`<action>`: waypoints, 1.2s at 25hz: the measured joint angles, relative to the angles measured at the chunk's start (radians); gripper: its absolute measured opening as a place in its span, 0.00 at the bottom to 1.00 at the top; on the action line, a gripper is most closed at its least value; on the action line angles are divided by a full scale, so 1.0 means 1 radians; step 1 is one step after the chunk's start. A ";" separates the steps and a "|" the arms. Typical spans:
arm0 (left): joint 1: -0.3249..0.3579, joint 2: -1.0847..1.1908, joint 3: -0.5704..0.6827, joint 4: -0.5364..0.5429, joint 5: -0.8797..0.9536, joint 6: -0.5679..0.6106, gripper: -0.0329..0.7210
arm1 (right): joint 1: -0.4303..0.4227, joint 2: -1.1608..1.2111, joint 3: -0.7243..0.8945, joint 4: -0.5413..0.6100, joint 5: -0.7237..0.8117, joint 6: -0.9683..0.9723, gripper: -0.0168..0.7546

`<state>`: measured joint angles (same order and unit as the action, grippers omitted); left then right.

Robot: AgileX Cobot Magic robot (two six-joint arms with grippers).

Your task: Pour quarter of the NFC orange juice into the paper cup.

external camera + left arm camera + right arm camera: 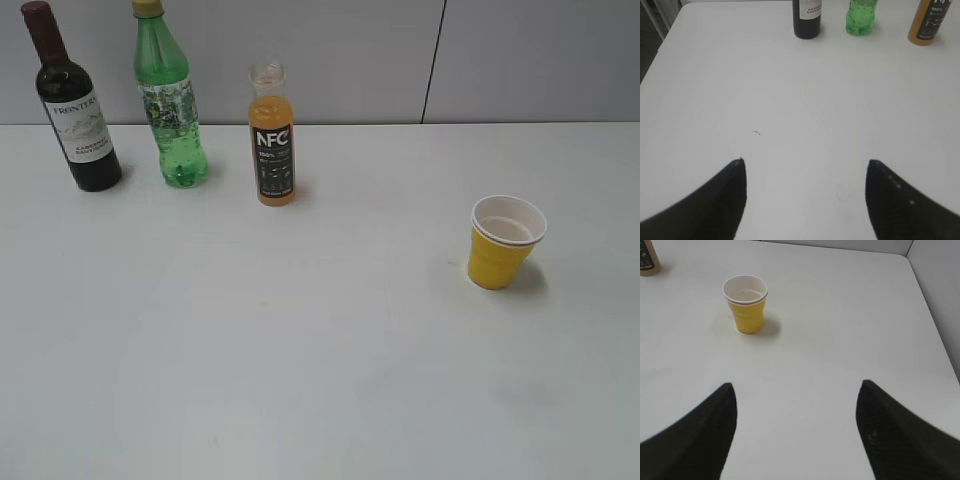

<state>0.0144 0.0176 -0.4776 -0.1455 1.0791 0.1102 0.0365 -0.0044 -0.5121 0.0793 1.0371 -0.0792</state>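
Orange juice bottle (272, 135) untouched, capless; yellow cup (505, 242) looks dry. Left end effector (805, 200) and right end effector (795, 432) both wide, holding nothing. Whole pour left.

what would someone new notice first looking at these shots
Three bottles stand in a row at the back left of the white table: a dark wine bottle, a green plastic bottle, and the uncapped NFC orange juice nearest the middle. Far to the right, alone, stands the yellow paper cup. The left gripper and right gripper are open, holding nothing.
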 joint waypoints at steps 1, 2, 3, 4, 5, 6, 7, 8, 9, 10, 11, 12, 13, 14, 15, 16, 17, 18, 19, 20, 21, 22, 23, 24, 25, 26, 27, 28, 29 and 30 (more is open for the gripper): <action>0.000 0.000 0.000 0.000 0.000 0.000 0.77 | 0.000 0.000 0.000 0.000 -0.004 0.000 0.79; 0.000 0.000 0.000 0.000 0.000 0.000 0.77 | 0.000 0.000 0.000 0.001 -0.007 0.000 0.79; 0.000 0.000 0.000 0.000 0.000 0.000 0.77 | 0.000 0.000 0.000 0.001 -0.007 0.000 0.79; 0.000 0.000 0.000 0.000 0.000 0.000 0.77 | 0.000 0.005 0.000 0.001 -0.007 0.000 0.79; 0.000 0.000 0.000 0.000 0.000 0.000 0.77 | 0.000 0.016 0.000 0.001 -0.007 0.000 0.79; 0.000 0.000 0.000 0.000 0.000 0.000 0.77 | 0.000 0.031 0.000 0.001 -0.009 0.000 0.79; 0.000 0.000 0.000 0.000 0.000 0.000 0.77 | 0.000 0.046 -0.002 0.002 -0.012 0.000 0.79; 0.000 0.000 0.000 0.000 0.000 0.000 0.77 | 0.000 0.062 -0.005 0.003 -0.019 0.000 0.79; 0.000 0.000 0.000 0.000 0.000 0.000 0.77 | 0.000 0.085 -0.009 0.003 -0.034 0.000 0.79; 0.000 0.000 0.000 0.000 0.000 0.000 0.77 | 0.000 0.101 -0.011 0.003 -0.065 -0.001 0.79; 0.000 0.000 0.000 0.000 0.000 0.000 0.77 | 0.000 0.120 -0.011 0.004 -0.112 -0.001 0.79; 0.000 0.000 0.000 0.000 0.000 0.000 0.77 | 0.000 0.139 -0.010 0.004 -0.168 -0.005 0.79; 0.000 0.000 0.000 0.000 0.000 0.000 0.77 | 0.000 0.157 -0.003 0.004 -0.220 -0.016 0.79; 0.000 0.000 0.000 0.000 0.000 0.000 0.77 | 0.000 0.178 0.006 0.005 -0.284 -0.031 0.79; 0.000 0.000 0.000 0.000 0.000 0.000 0.77 | 0.000 0.202 0.025 0.004 -0.344 -0.055 0.79; 0.000 0.000 0.000 0.000 0.000 0.000 0.77 | 0.000 0.222 0.041 0.005 -0.396 -0.078 0.79; 0.000 0.000 0.000 0.000 0.000 0.000 0.77 | 0.000 0.250 0.064 0.006 -0.476 -0.114 0.79; 0.000 0.000 0.000 0.000 0.000 0.000 0.77 | 0.000 0.270 0.086 0.012 -0.538 -0.136 0.79; 0.000 0.000 0.000 0.000 0.000 0.000 0.77 | 0.000 0.290 0.115 0.028 -0.618 -0.153 0.79; 0.000 0.000 0.000 0.000 0.000 0.000 0.77 | 0.000 0.318 0.146 0.053 -0.689 -0.162 0.79; 0.000 0.000 0.000 0.000 0.000 0.000 0.77 | 0.000 0.340 0.173 0.087 -0.776 -0.169 0.79; 0.000 0.000 0.000 0.000 0.000 0.000 0.77 | 0.000 0.363 0.204 0.118 -0.860 -0.174 0.79; 0.000 0.000 0.000 0.000 0.000 0.000 0.77 | 0.000 0.397 0.234 0.145 -0.926 -0.176 0.79; 0.000 0.000 0.000 0.000 0.000 0.000 0.77 | 0.000 0.424 0.260 0.161 -1.002 -0.177 0.79; 0.000 0.000 0.000 0.000 0.000 0.000 0.77 | 0.000 0.459 0.278 0.168 -1.069 -0.178 0.79; 0.000 0.000 0.000 0.000 0.000 0.000 0.77 | 0.000 0.489 0.295 0.170 -1.125 -0.178 0.79; 0.000 0.000 0.000 0.000 0.000 0.000 0.77 | 0.000 0.535 0.304 0.169 -1.163 -0.178 0.79; 0.000 0.000 0.000 0.000 0.000 0.000 0.77 | 0.000 0.569 0.309 0.156 -1.208 -0.172 0.79; 0.000 0.000 0.000 0.000 0.000 0.000 0.77 | 0.000 0.613 0.310 0.130 -1.238 -0.156 0.79; 0.000 0.000 0.000 0.000 0.000 0.000 0.77 | 0.000 0.650 0.312 0.099 -1.273 -0.124 0.79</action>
<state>0.0144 0.0176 -0.4776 -0.1455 1.0793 0.1102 0.0365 0.6460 -0.2003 0.1779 -0.2363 -0.2036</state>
